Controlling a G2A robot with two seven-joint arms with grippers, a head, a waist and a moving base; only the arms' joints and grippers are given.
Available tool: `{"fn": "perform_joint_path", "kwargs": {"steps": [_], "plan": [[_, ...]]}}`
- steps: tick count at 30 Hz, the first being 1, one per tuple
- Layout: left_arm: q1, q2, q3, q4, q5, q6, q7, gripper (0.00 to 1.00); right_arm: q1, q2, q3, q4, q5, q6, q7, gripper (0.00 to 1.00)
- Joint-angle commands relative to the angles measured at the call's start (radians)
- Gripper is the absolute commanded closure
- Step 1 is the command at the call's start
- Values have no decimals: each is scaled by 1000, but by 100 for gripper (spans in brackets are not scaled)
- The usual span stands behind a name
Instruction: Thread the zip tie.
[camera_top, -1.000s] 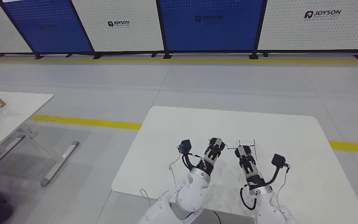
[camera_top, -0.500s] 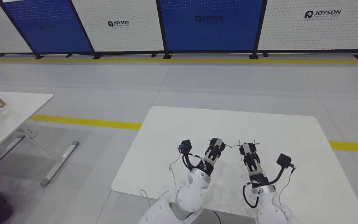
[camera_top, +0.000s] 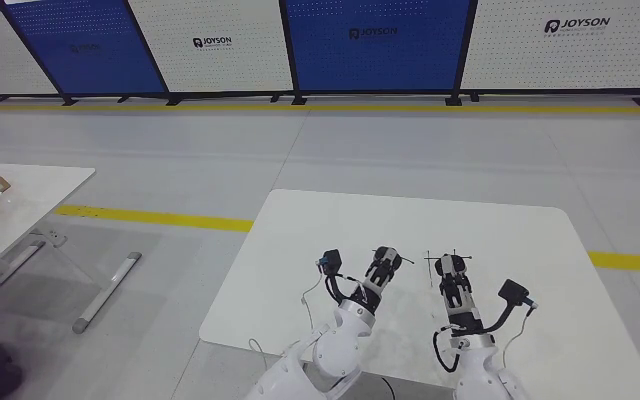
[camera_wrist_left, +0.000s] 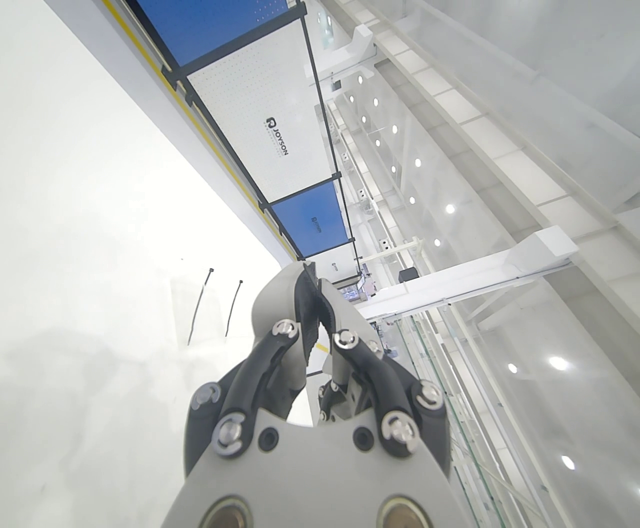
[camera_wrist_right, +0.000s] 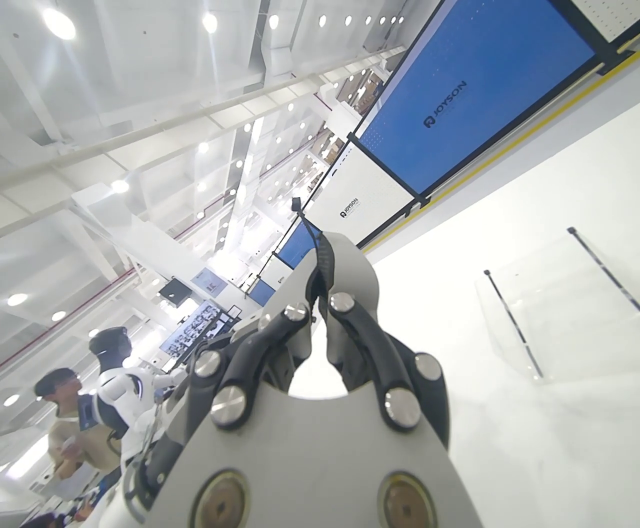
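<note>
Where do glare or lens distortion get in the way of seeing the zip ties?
Left wrist view: the table is washed out near white, yet two loose zip ties stay dark against it; the partition wall bows from lens distortion. Right wrist view: ceiling lamps flare behind the right gripper, but the held zip tie reads against them. Top view: even light, no glare.

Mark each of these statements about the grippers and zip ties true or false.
1. The right gripper is shut on a held zip tie. True.
2. The held zip tie's head pokes out beyond the fingertips. True.
3. The left gripper is wide open. False: its fingers are closed together.
4. Four loose zip ties lie on the table. False: two loose zip ties lie there, side by side and apart.
</note>
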Motion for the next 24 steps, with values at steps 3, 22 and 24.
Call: {"fn": "perform_joint_path", "kwargs": {"steps": [3, 22, 24], "plan": [[-3, 1, -20, 8, -37, -14, -34, 100, 0, 0, 0, 0, 0, 0, 0, 100], [-2, 0, -24, 12, -40, -49, -43, 100, -11, -7, 3, -16, -6, 12, 37, 100], [-2, 0, -24, 12, -40, -49, -43, 100, -11, -8, 0, -17, -13, 14, 46, 100]]}}
